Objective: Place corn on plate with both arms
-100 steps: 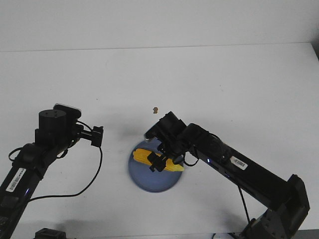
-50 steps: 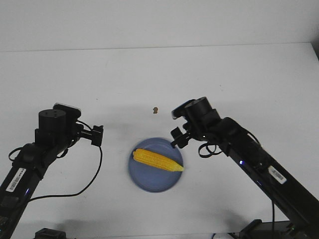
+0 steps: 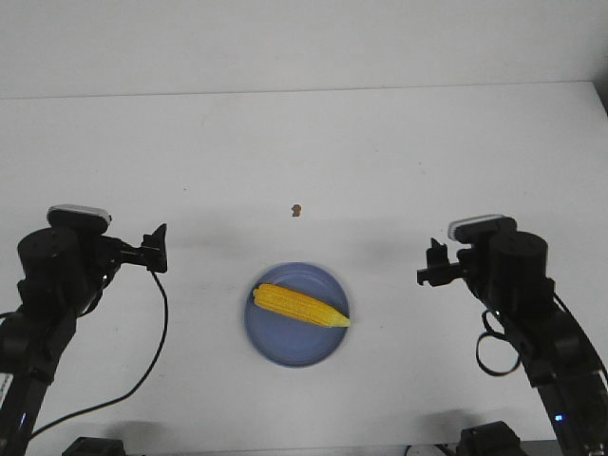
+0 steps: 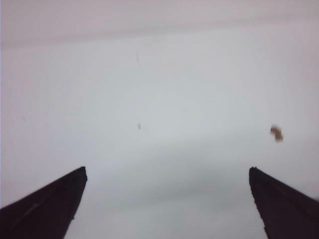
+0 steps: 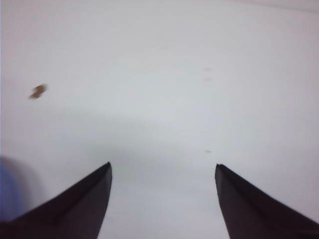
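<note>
The yellow corn [image 3: 300, 305] lies across the periwinkle-blue plate [image 3: 275, 343] near the table's front middle, its pointed tip toward the right. My left arm [image 3: 57, 275] is drawn back at the left, well clear of the plate; its gripper [image 4: 167, 172] is open and empty over bare table. My right arm [image 3: 513, 275] is drawn back at the right; its gripper [image 5: 163, 167] is open and empty. A blurred blue edge of the plate [image 5: 7, 191] shows in the right wrist view.
A tiny brown speck [image 3: 296, 209] lies on the white table [image 3: 380, 161] behind the plate; it also shows in the left wrist view [image 4: 276, 133] and the right wrist view [image 5: 37, 91]. The table's far edge meets a pale wall.
My right gripper let go of the corn on the plate, lifted and drew back to the right. My left arm has also drawn back to the left.
</note>
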Motion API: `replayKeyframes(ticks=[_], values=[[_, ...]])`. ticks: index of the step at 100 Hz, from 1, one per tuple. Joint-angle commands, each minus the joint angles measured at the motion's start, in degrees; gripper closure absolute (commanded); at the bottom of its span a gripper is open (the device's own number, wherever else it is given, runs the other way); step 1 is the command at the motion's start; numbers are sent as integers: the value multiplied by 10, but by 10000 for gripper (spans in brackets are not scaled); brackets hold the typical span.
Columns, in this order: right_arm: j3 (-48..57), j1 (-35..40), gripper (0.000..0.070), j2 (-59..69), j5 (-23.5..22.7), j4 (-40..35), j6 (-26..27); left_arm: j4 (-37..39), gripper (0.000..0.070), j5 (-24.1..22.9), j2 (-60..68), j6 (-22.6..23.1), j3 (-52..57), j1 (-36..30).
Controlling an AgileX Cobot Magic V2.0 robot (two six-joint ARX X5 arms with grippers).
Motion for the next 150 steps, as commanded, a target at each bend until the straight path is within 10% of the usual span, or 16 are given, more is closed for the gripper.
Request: replayKeyframes(ticks=[1,86,92,109,150], values=[[-24,-16,275,-42,2,19,2,23,34,1,-30,-10,-36,4],[-231,-44,277,-373,28,101,8,22,41,-10,-317,-68,-250,8],[-231,-44,315,-373,28,101,8,22,129,-10,-318,-68,-250,8],[-231,-44,700,-373,30,100,7,21,700,-9,-321,-68,-250,8],[-231,-44,700,-373,46,102,8,21,688,-9,-324,-68,-250,8]])
